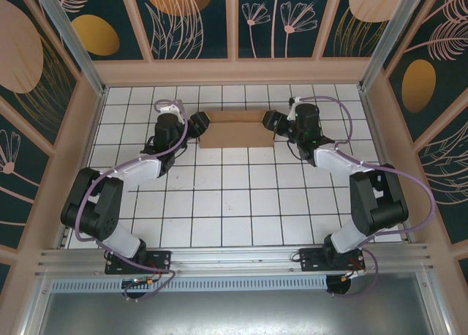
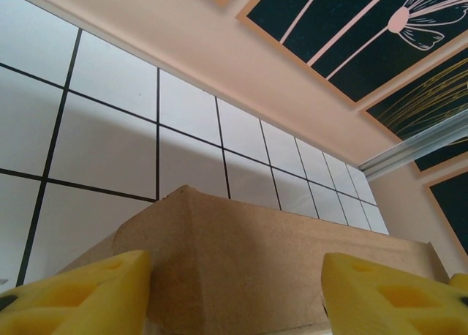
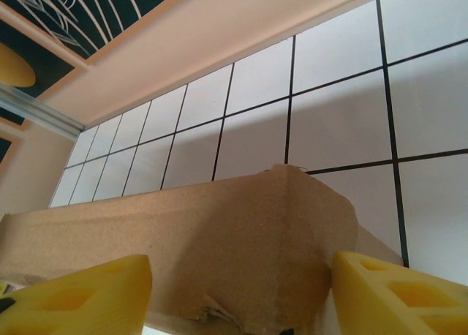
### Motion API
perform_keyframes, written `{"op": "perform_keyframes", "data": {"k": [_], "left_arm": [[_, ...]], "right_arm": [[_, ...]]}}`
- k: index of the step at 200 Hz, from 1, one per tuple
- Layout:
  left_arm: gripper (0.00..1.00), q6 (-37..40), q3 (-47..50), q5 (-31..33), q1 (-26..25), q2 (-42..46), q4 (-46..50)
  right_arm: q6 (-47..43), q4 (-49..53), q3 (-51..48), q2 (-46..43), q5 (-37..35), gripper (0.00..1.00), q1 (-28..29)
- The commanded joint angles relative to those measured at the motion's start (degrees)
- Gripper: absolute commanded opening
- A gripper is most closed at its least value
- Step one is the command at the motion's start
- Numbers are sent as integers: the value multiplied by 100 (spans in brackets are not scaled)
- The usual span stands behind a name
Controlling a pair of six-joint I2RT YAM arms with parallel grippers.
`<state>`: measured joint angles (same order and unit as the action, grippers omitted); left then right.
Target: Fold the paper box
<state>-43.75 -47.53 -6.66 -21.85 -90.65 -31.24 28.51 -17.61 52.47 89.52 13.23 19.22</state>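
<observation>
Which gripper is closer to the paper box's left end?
Left. The left gripper sits at that end, straddling the paper box; the right gripper straddles the opposite end.

Plain brown paper box (image 1: 235,130), matte and unprinted, on a white counter (image 1: 234,203) ruled by thin black lines into square tiles. The left pincer (image 2: 234,291) and right pincer (image 3: 238,295) have bright yellow fingers (image 2: 88,291). Both arms (image 1: 102,203) are black and white, with pale lilac cables (image 1: 170,101). The walls (image 1: 197,13) are dark teal panels with peach line-drawn leaves and flowers, plus orange and peach ovals, framed in pale peach strips. A silver-grey metal rail (image 1: 234,258) lines the near edge.
</observation>
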Motion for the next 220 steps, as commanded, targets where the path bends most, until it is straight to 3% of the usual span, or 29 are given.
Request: {"op": "perform_keyframes", "data": {"k": [1, 47, 72, 143, 173, 188, 210, 220], "left_arm": [[66, 75, -170, -434, -101, 208, 71], [80, 367, -339, -76, -101, 419, 564], [98, 604, -528, 323, -83, 524, 1038], [99, 1673, -1048, 1462, -26, 1076, 2134], [99, 2514, -1115, 1453, -30, 1480, 2313], [99, 2935, -1039, 1366, -27, 1699, 2167], [99, 3623, -981, 1536, -29, 1872, 1996], [99, 4060, -857, 1211, -26, 1967, 1782]], "right_arm": [[-82, 106, 200, -193, 364, 70, 152], [-118, 307, 298, -238, 186, 83, 115], [-124, 433, 373, -328, -1, 87, 77], [-594, 1094, 735, -828, -685, 89, -75], [-1114, 1437, 1135, -1119, -961, 85, -62], [-1568, 1433, 1304, -1235, -777, 80, -76], [-2475, 1045, 1111, -1427, 92, 74, -71], [-2706, 1029, 1143, -1475, 188, 74, -68]]}}
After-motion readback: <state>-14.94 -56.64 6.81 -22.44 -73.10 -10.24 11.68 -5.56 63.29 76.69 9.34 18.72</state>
